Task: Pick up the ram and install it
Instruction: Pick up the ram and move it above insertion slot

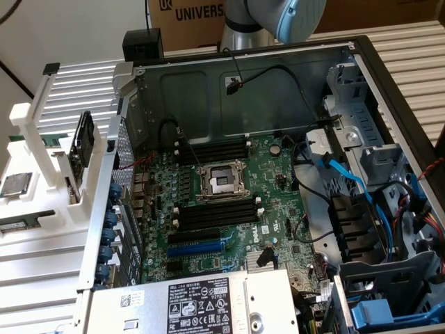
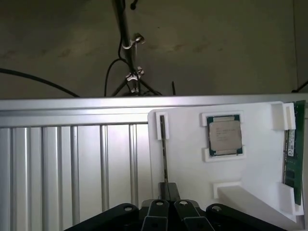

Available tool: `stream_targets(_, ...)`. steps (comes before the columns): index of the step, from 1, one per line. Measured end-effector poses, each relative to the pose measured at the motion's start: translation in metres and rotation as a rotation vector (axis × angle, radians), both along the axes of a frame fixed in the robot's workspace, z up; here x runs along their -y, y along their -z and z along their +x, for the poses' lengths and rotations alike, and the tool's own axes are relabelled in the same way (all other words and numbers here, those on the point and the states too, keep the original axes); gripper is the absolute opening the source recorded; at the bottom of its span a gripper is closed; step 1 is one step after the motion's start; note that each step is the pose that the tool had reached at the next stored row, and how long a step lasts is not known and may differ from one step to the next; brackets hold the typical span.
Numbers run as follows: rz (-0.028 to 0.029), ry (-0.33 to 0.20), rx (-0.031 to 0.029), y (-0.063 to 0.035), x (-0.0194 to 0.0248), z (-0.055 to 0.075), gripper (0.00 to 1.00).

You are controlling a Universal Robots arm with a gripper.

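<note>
The ram, a long green stick with a white label, stands on edge in a notch at one side of the white holder. My gripper is shut with nothing between its fingers. It hovers over the holder, above the near end of a thin dark strip that sits edge-up in a narrow groove. A processor chip lies in its pocket between that strip and the ram. The open computer case holds the motherboard, with black memory slots on either side of the processor socket.
The white holder stands on a ribbed metal table at the exterior view's left, beside the case wall. A card stands upright in it. Cables, drive bays and the power supply crowd the case. The arm's body is behind the case.
</note>
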State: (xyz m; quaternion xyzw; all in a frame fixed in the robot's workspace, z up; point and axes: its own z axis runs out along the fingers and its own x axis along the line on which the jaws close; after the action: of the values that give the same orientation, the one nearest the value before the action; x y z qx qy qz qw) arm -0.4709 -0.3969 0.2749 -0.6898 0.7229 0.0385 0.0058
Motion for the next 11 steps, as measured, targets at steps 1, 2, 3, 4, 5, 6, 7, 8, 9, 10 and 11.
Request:
stream_targets(1, 0.0000, 0.000, -0.0001, 0.0002, 0.0001, 0.0009, 0.10)
stream_targets(2, 0.0000, 0.000, 0.0000, 0.0006, 0.0001, 0.0017, 0.10)
stream_targets(3, 0.0001, 0.000, 0.0000, 0.0019, 0.0000, 0.0029, 0.10)
stream_targets(4, 0.0000, 0.000, -0.0001, 0.0027, 0.0000, 0.0031, 0.10)
stream_targets(5, -0.0001, 0.000, -0.0002, 0.0042, 0.0000, 0.0036, 0.10)
stream_targets(6, -0.0001, 0.000, -0.0003, 0.0044, 0.0000, 0.0037, 0.10)
stream_targets(7, -0.0002, 0.000, -0.0004, 0.0044, 0.0000, 0.0037, 0.10)
stream_targets(8, 0.0000, 0.000, -0.0001, 0.0047, 0.0000, 0.0037, 0.10)
stream_targets(9, 0.0000, 0.000, -0.0001, 0.0047, 0.0000, 0.0037, 0.10)
stream_targets(10, 0.0000, 0.000, -0.0001, 0.0047, 0.0000, 0.0037, 0.10)
stream_targets(11, 0.0000, 0.000, -0.0001, 0.0047, 0.0000, 0.0037, 0.10)
